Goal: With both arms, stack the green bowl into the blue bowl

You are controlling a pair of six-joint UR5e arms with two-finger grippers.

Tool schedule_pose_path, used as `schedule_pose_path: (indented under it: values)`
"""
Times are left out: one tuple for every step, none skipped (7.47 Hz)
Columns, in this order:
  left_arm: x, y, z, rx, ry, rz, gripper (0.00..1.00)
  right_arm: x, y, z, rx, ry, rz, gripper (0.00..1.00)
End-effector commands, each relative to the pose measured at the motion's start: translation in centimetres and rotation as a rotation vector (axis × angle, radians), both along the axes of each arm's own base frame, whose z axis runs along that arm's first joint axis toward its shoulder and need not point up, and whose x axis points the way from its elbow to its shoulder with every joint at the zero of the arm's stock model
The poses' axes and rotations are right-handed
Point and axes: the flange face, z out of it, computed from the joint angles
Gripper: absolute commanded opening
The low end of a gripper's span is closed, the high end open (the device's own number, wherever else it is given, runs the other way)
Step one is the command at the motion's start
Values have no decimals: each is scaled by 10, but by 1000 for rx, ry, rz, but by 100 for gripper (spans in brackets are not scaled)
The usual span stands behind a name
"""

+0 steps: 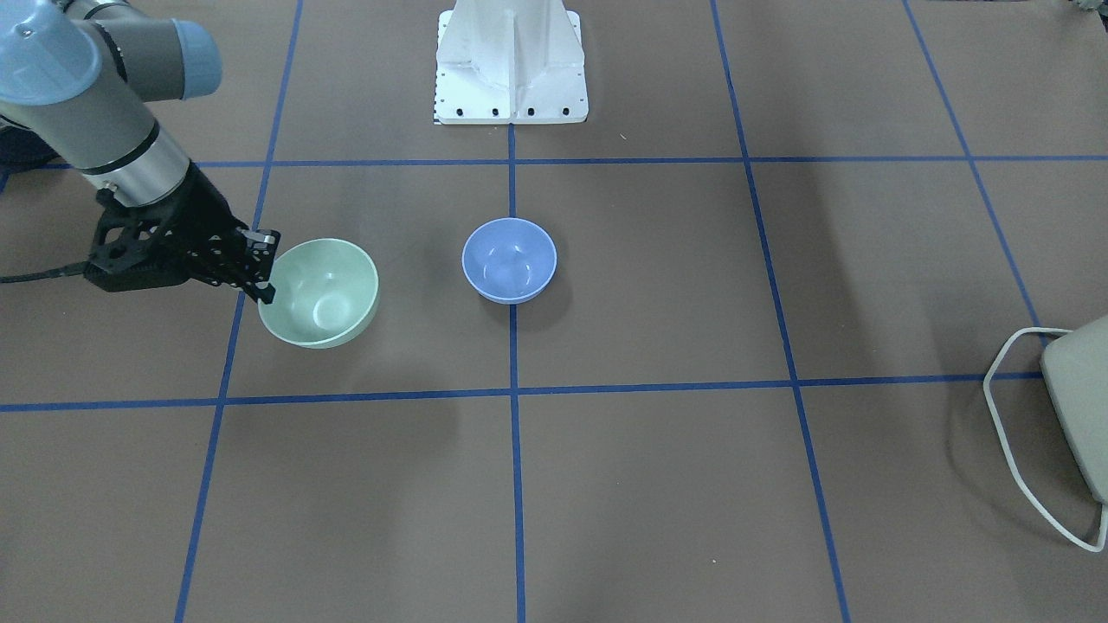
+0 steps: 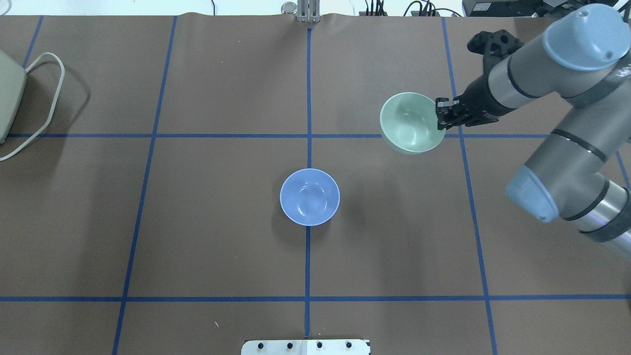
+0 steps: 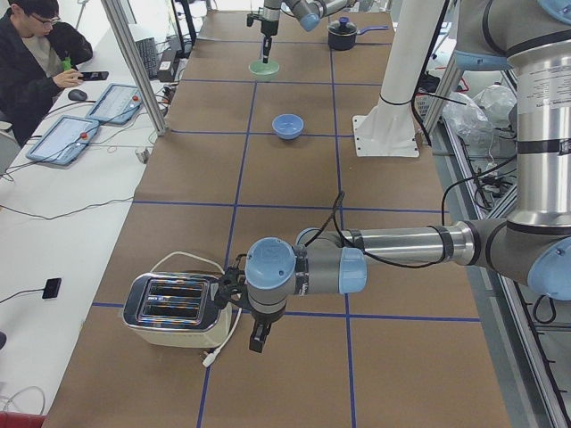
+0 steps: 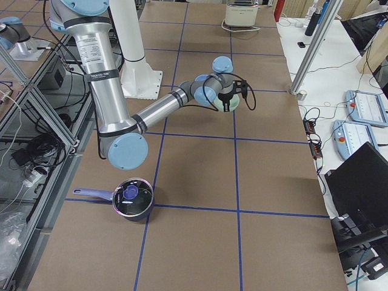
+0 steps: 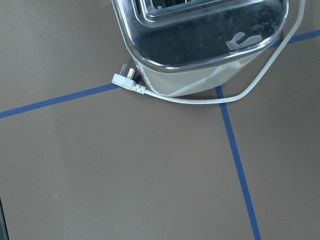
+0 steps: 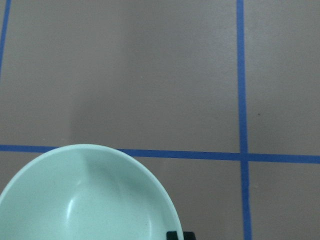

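Out on the far left, the toaster sat at the edge of the table, with its white cord looped out and the plug lying loose beside it. The left gripper hung pointing down just beside that toaster, well apart from both bowls. Only the side view caught it, so how wide its fingers stood could not be told. Into the middle now: the blue bowl sat upright right on the centre tape line, out in front of the white pedestal, its smooth inside bare to the camera. Across to the right was the green bowl, well apart from the blue one and near a crossing of the tape lines. It was tipped a little, open side up, with only glossy plastic showing inside. The right gripper had it by the rim on the side away from the blue bowl, its fingers clamped on the edge. The bowl's base was clear of the table. Furthest right, a dark pot with a blue handle stood with its lid on, its contents hidden.
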Motion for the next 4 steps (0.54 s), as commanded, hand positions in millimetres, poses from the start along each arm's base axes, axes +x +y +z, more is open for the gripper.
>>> schedule_pose_path:
  values:
    - [1, 3, 0, -2, 1, -2, 98, -92, 42, -81, -98, 1, 80, 0]
    - [1, 4, 0, -1, 1, -1, 98, -129, 65, -104, -109, 44, 93, 0]
    - [1, 3, -1, 1, 0, -1, 98, -158, 88, -112, -138, 56, 95, 0]
    - [1, 3, -1, 1, 0, -1, 98, -183, 109, -110, -125, 78, 105, 0]
